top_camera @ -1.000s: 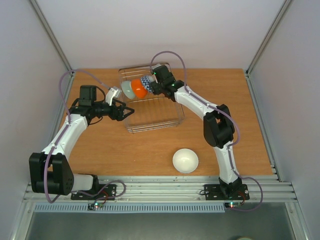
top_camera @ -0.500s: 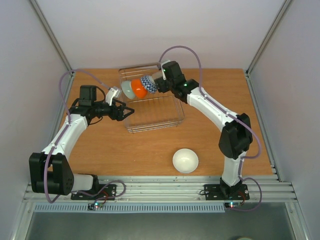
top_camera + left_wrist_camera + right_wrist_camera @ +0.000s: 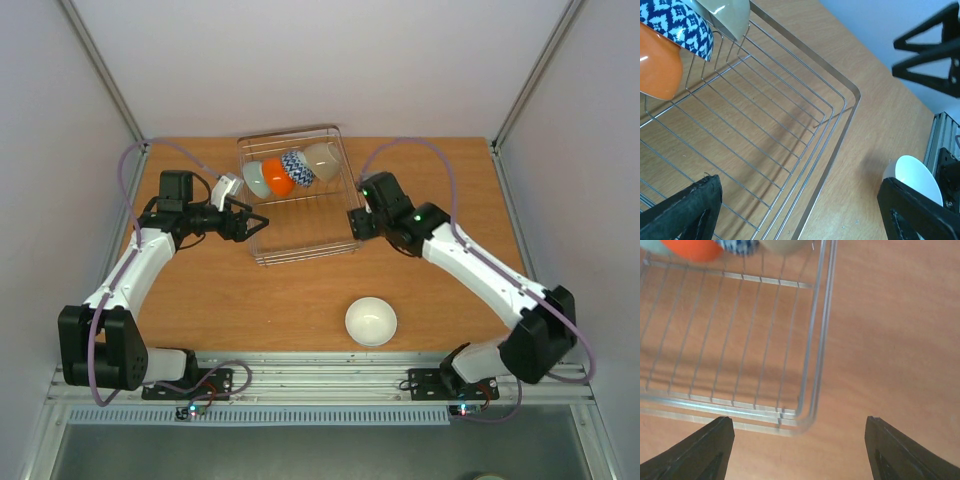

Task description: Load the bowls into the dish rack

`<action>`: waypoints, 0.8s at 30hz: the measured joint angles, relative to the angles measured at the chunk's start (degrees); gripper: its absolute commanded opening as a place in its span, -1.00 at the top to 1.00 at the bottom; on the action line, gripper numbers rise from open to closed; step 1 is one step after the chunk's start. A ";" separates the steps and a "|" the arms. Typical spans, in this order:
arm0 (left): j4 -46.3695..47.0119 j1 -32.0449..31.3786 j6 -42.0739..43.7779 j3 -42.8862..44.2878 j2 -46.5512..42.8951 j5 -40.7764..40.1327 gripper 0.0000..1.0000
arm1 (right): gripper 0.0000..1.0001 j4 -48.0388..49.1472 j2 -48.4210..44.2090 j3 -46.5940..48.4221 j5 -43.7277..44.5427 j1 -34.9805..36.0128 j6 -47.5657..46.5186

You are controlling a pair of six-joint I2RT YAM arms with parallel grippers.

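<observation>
Spread wide and empty: left claw (image 3: pixel 258 224) at 8 o'clock of the dish rack (image 3: pixel 310 220), right claw (image 3: pixel 353 222) at 4 o'clock. In a row at the rack's 12 o'clock end: blue-green bowl (image 3: pixel 255 179), orange bowl (image 3: pixel 279 178), zigzag bowl (image 3: pixel 298 167), cream bowl (image 3: pixel 322 157). At 5 o'clock, on the table (image 3: pixel 450 180): white bowl (image 3: pixel 371 321).

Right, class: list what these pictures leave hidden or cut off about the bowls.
Top external: pale blue-green bowl, partly behind the orange bowl.
Left wrist: white bowl, lower part behind a finger of the left gripper.
Right wrist: cream bowl, mostly cropped by the top edge.
</observation>
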 measured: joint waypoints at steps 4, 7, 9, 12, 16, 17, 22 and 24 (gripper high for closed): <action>0.11 0.00 -0.02 0.00 0.00 0.17 -0.70 | -0.47 -3.56 -7.30 -7.63 -0.48 0.31 2.82; 0.15 0.00 -0.02 0.00 0.00 0.20 -0.70 | -0.43 -5.97 -11.34 -11.47 -1.64 0.28 4.74; 0.15 0.00 -0.02 -0.02 0.00 0.22 -0.70 | -0.37 -7.58 -13.62 -13.57 -2.75 0.28 6.23; 0.17 0.00 -0.04 -0.02 -0.02 0.33 -0.70 | -0.35 -9.03 -16.65 -17.11 -4.61 0.46 8.92; 0.17 0.00 -0.09 -0.04 0.00 0.44 -0.70 | -0.34 -12.00 -19.61 -22.03 -6.45 1.22 12.94; 0.17 0.00 -0.09 -0.04 0.00 0.44 -0.71 | -0.34 -12.57 -20.06 -22.88 -6.71 1.44 13.94; 0.20 0.00 -0.24 -0.04 0.00 0.76 -0.70 | -0.34 -15.15 -22.21 -25.14 -7.10 2.23 17.92; 0.20 0.00 -0.26 -0.04 0.00 1.03 -0.70 | -0.34 -15.91 -22.91 -25.53 -7.13 2.56 19.04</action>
